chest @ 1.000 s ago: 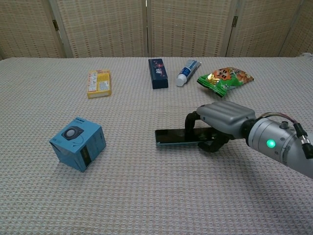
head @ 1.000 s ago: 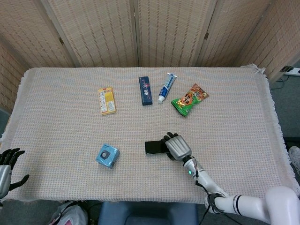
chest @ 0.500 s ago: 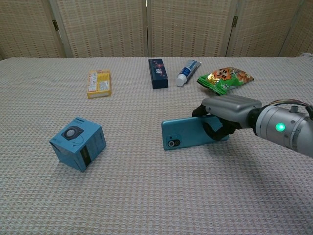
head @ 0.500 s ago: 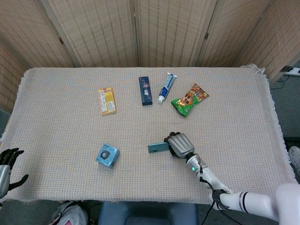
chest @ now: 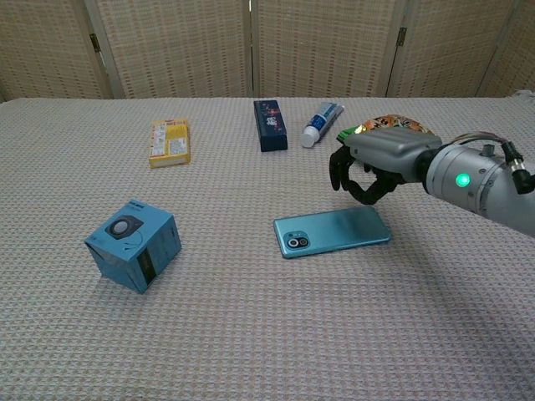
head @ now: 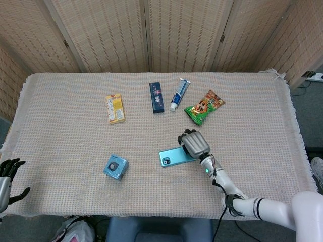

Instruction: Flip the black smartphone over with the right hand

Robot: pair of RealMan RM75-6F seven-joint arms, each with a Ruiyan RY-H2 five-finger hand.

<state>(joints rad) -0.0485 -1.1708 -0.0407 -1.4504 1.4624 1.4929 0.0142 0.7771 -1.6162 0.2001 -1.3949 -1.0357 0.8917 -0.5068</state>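
Now the phone (chest: 332,232) lies flat on the cloth (chest: 251,334), teal back and camera lens up, near the middle of the table. My right hand (chest: 372,163) hovers just past its far right end, off it, fingers (chest: 343,171) curled in on nothing. My left hand (head: 6,176) hangs at the near left edge, fingers spread (only the head view shows it). Left of the phone sits a blue box (chest: 132,244); far off lie a yellow box (chest: 170,142), a dark box (chest: 270,124), a tube (chest: 323,123) and a snack bag (head: 204,107).
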